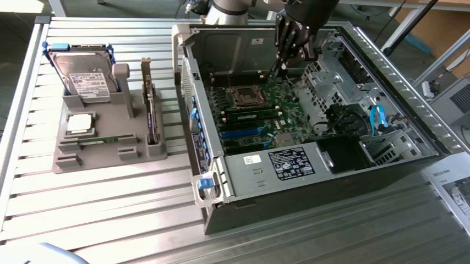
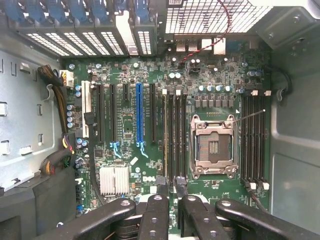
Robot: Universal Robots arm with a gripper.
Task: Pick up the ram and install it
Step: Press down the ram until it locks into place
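Slatted metal table (image 1: 110, 220) is carrying the grey holder (image 1: 88, 158) with the ram (image 1: 99, 139), it seems. The gripper (image 2: 171, 184), part-open and empty, is hovering over the motherboard (image 2: 125, 125). Pick-up is probably waiting, and it is asking a careful edge grasp.

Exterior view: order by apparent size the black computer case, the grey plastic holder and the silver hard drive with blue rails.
1. black computer case
2. grey plastic holder
3. silver hard drive with blue rails
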